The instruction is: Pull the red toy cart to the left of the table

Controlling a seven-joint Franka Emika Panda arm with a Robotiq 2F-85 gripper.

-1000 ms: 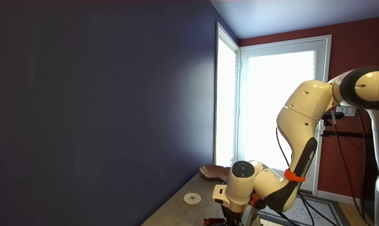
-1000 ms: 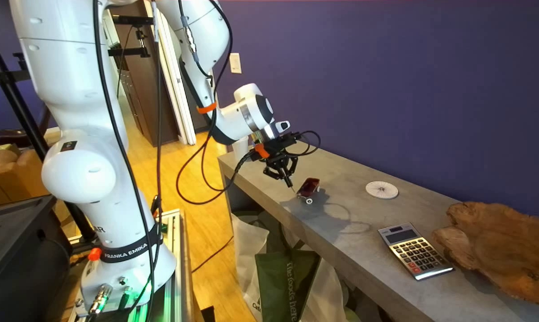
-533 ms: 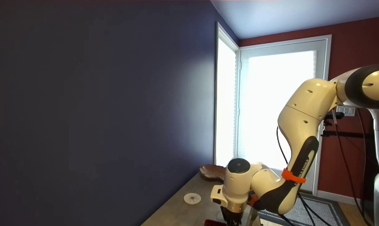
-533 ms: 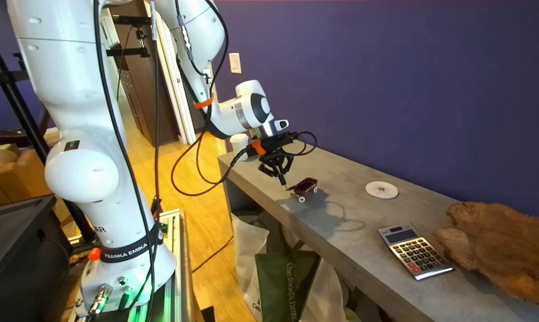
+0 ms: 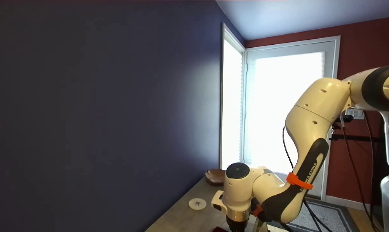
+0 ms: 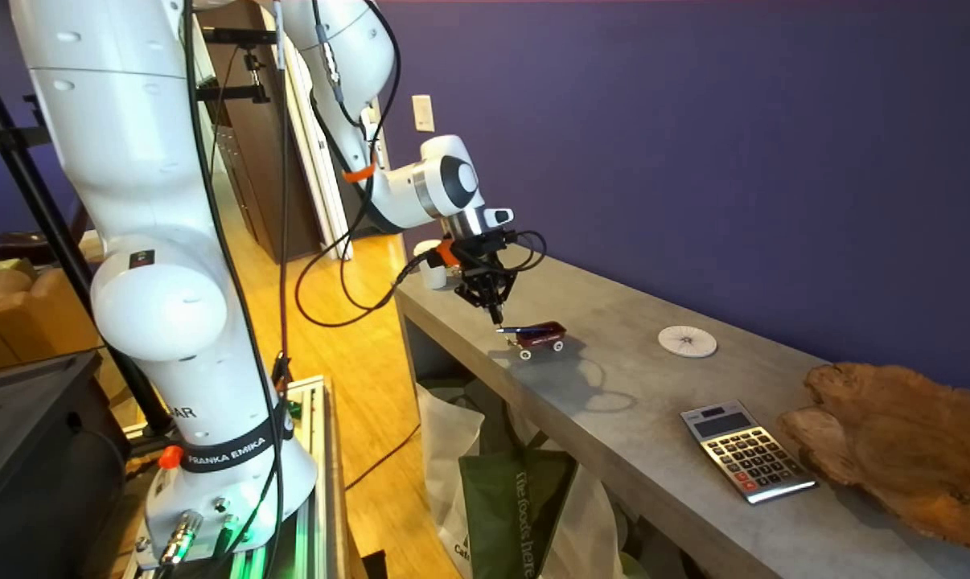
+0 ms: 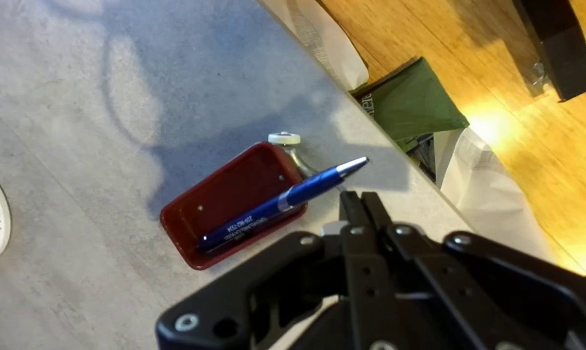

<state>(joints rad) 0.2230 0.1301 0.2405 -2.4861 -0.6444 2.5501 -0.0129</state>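
Observation:
The red toy cart (image 6: pixel 547 338) is a small dark-red wagon with white wheels, standing on the table (image 6: pixel 614 338). In the wrist view the cart (image 7: pixel 237 187) lies left of the fingertips with a blue pen (image 7: pixel 298 194) in it, one end sticking out over its end. My gripper (image 7: pixel 360 197) has its fingers together at the cart's thin metal handle, which runs under the pen to the fingertips. In an exterior view the gripper (image 6: pixel 498 318) is at the handle end of the cart. In an exterior view only the cart's top (image 5: pixel 219 229) shows; the fingertips are out of frame.
A white disc (image 6: pixel 688 341), a calculator (image 6: pixel 746 452) and a brown wooden dish (image 6: pixel 903 450) lie to the cart's right in an exterior view. A white cup (image 6: pixel 431 265) stands behind the gripper. The table's front edge (image 6: pixel 525 386) is near the cart; bags (image 6: pixel 517 498) stand below.
My gripper has moved left in an exterior view. The cart has followed a short way left and turned, so its side and the pen now show. The disc, calculator and dish have not moved.

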